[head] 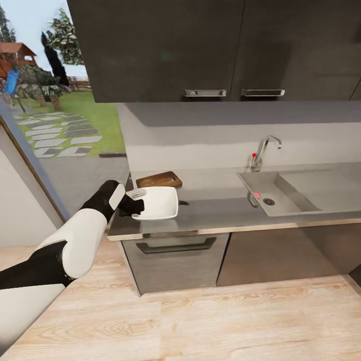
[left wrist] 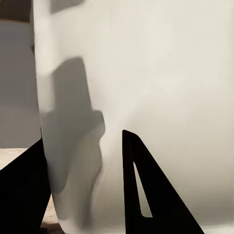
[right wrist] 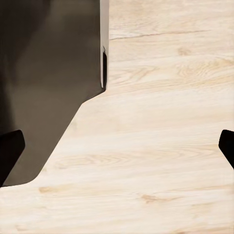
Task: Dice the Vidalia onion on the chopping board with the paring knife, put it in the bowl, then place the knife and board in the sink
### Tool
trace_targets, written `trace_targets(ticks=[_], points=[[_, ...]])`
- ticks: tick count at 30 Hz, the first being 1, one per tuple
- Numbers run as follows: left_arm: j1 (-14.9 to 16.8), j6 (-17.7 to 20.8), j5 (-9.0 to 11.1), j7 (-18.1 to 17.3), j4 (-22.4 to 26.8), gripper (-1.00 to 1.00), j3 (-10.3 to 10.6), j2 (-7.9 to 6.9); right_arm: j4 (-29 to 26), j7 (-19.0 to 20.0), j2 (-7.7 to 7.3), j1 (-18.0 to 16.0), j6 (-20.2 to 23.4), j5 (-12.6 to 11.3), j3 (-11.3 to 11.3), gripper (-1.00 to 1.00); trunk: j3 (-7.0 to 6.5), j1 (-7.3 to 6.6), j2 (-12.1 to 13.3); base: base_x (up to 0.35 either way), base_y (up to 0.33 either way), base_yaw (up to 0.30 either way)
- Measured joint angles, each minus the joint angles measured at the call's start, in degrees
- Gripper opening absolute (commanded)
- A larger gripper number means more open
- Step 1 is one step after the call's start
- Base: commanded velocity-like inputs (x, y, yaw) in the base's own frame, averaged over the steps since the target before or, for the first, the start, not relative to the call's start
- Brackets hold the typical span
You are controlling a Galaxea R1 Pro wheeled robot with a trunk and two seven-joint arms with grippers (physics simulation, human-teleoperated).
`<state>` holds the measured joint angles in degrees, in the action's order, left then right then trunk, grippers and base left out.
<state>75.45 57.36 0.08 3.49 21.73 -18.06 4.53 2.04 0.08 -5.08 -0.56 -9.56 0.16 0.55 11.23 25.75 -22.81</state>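
The white bowl (head: 158, 203) sits at the left end of the grey countertop (head: 220, 208). My left gripper (head: 134, 204) is shut on its left rim. In the left wrist view the bowl's wall (left wrist: 146, 73) runs between the two dark fingers (left wrist: 146, 195). Just behind the bowl lies the brown chopping board (head: 159, 179). The sink (head: 286, 193) is further right. A small pink-red thing (head: 256, 194) lies near its drain, too small to name. The Vidalia onion and the paring knife are hidden. My right gripper (right wrist: 119, 146) is open over the wooden floor.
A chrome tap (head: 264, 149) with a red knob stands behind the sink. Dark wall cabinets (head: 210, 45) hang above the worktop. A short dark object (head: 183, 202) pokes out by the bowl's right edge. In the right wrist view my own dark base stands beside the floor.
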Motion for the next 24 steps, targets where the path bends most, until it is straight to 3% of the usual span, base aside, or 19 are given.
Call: trace_targets(ticks=[24], points=[[0.0,-0.1,0.0,0.0,0.0,-1.00,0.0,-1.56,0.0,0.0,0.00,0.0,0.0,0.0,0.0,1.00,0.00,0.00,0.0,0.000,0.001,0.000]])
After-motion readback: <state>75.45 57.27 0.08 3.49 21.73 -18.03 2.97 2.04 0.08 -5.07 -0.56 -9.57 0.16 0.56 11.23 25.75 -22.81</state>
